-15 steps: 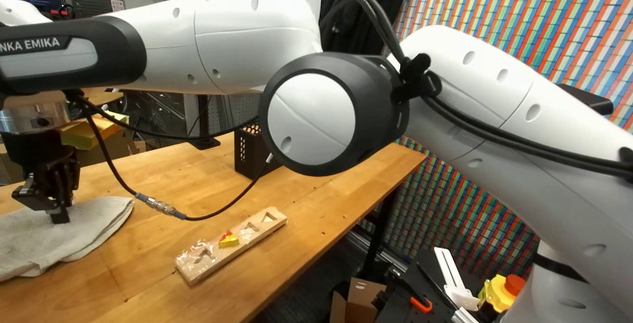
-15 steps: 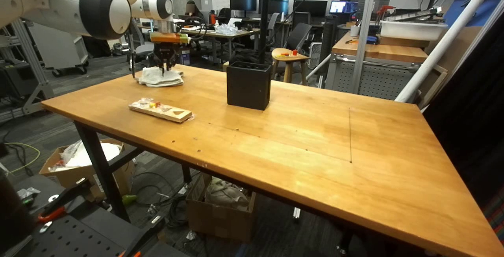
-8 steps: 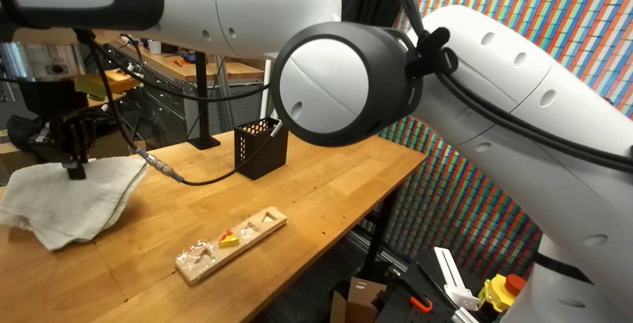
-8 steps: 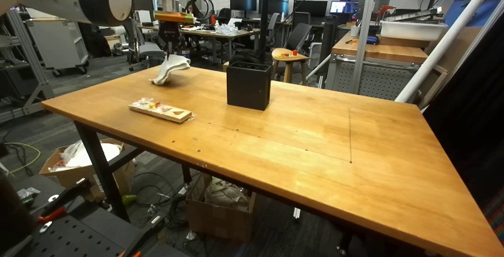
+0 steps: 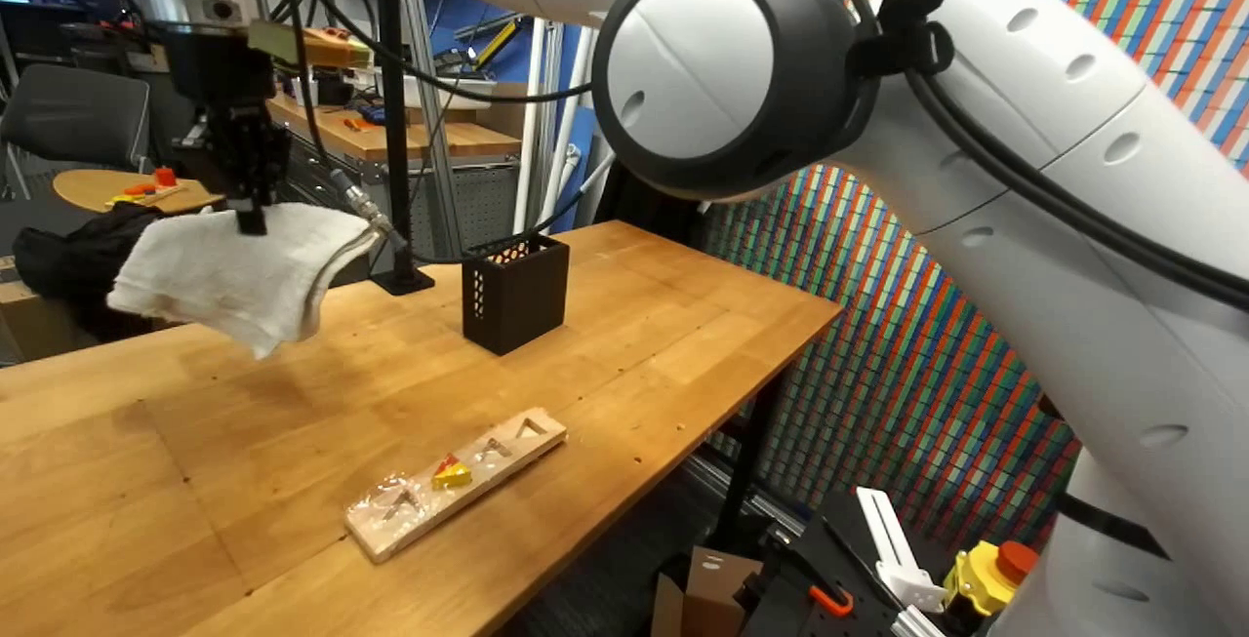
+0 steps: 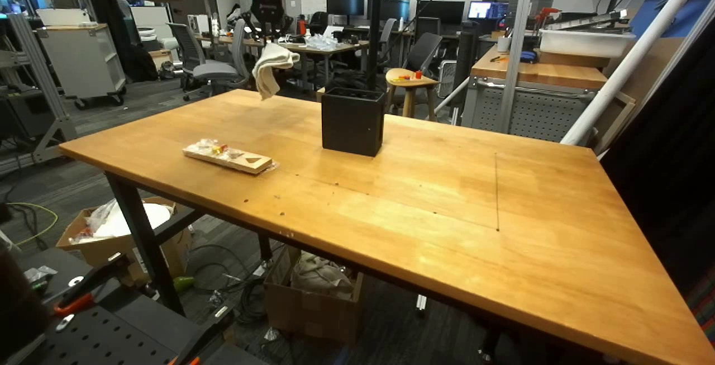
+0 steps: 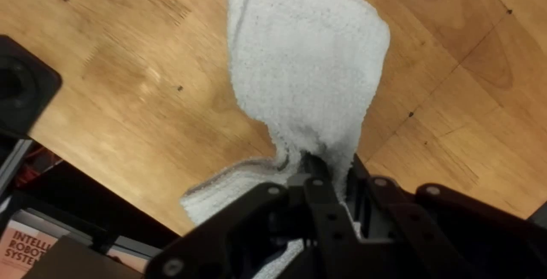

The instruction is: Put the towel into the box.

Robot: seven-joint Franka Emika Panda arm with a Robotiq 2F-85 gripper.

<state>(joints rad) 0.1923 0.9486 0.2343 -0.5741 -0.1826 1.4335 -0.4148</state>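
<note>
Abt half done, I'd say. The off-white, soft, folded cloth towel (image 5: pixel 239 271) is up in the air, w/ its loose ends hanging down. In both exterior views none of it seems to rest on the brown wooden desk (image 6: pixel 435 242), so the pick-up and the lift look done. The black, two-finger tool (image 5: pixel 252 218) is clamped on the towel: in the wrist view the cloth is pinched tight, w/ one big flap out in front and a smaller bit off to the side.

The small, black, upright box (image 5: pixel 522 296) w/ little holes in one side stands on the desk, top open as far as I can tell. The towel is not in it and not over it; a gap shows btwn the two in both exterior views. Can't see down inside the box.

What's left, as I see it: bring the towel across till it's over the box, go down, let go, back off. The towel looks wide next to the box top, so the ends may need a poke to get all the way in.

The flat, pale wooden board (image 5: pixel 476 469) w/ cut-out shapes lies on the desk too, prob. not part of the job.
</note>
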